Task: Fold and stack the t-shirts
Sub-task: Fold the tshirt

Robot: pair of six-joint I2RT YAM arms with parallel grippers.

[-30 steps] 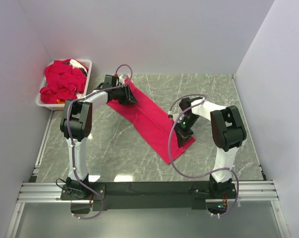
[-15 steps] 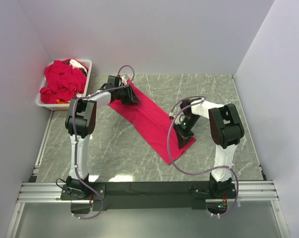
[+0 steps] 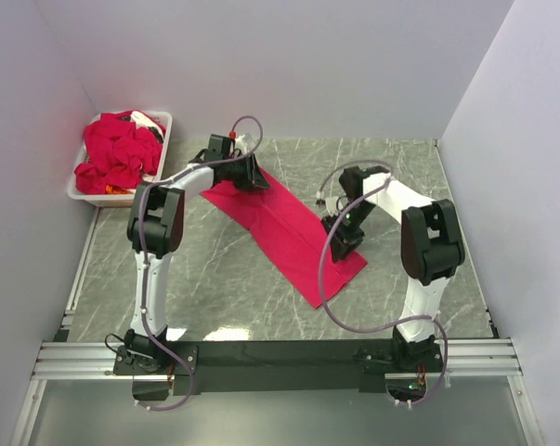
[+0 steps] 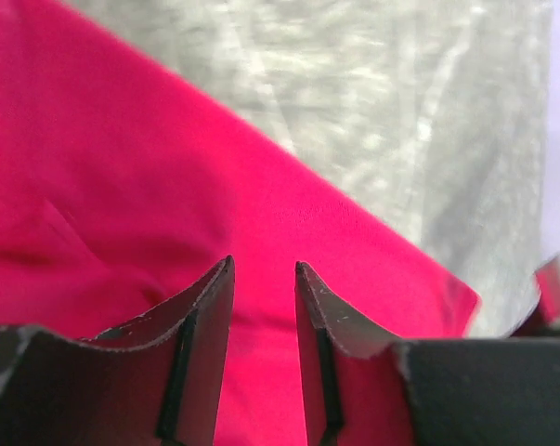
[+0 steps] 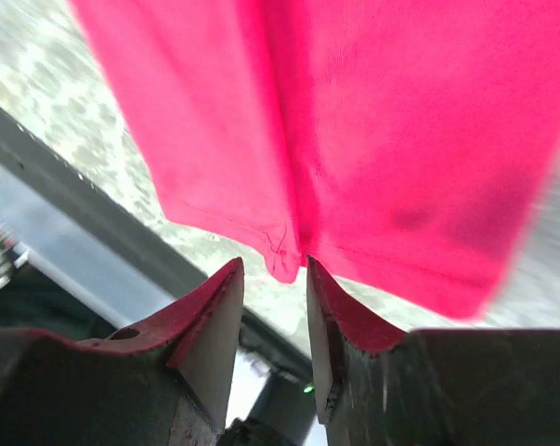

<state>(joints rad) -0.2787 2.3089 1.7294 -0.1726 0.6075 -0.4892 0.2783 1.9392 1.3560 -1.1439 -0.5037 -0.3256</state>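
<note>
One crimson t-shirt [image 3: 289, 232] lies on the grey marble table [image 3: 205, 269], folded into a long strip that runs diagonally from far left to near right. My left gripper [image 3: 254, 175] is over the strip's far left end. In the left wrist view its jaws [image 4: 264, 265] stand a little apart just above the red fabric [image 4: 122, 186], holding nothing. My right gripper [image 3: 341, 232] is at the strip's right edge near its lower end. In the right wrist view it [image 5: 274, 262] is open, and a hem corner of the shirt [image 5: 400, 111] hangs loose just beyond the fingertips.
A white plastic bin [image 3: 165, 122] stands at the far left corner and holds a heap of more red t-shirts [image 3: 117, 153]. White walls close in the table on the left, back and right. Purple cables loop off both arms.
My left gripper has moved right and farther back along the shirt's far end. My right gripper has moved back from the strip's near corner. The strip now lies flatter.
</note>
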